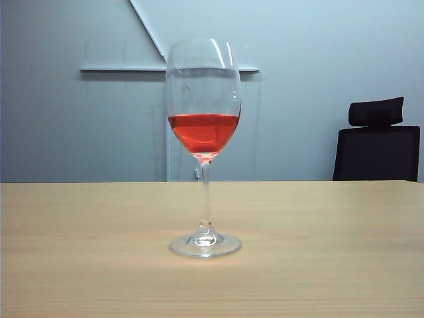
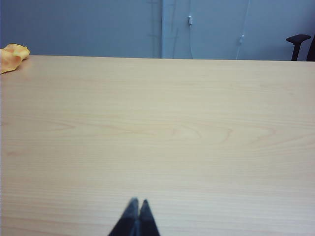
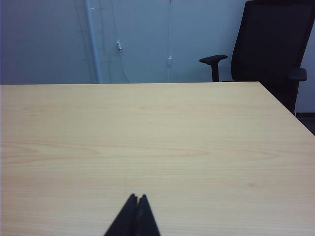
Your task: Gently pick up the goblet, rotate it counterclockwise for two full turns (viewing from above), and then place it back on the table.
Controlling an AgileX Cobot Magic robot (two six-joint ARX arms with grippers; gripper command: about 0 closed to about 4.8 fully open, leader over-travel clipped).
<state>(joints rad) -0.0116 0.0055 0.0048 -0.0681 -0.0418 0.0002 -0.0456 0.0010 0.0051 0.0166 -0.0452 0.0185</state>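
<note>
Red liquid fills the lower part of the goblet [image 1: 204, 132], which stands upright on its round foot near the middle of the pale wood worktop [image 1: 331, 265] in the exterior view, with neither arm near it. Each wrist view shows bare worktop ahead, with a yellow cloth at the far left edge in the left one: the left gripper [image 2: 136, 202] and the right gripper [image 3: 136, 197] both hover low with jaws pressed together, holding nothing. Picking up has not begun, so I judge the next move calls for one gripper to spread its jaws and approach the thin stem gently
</note>
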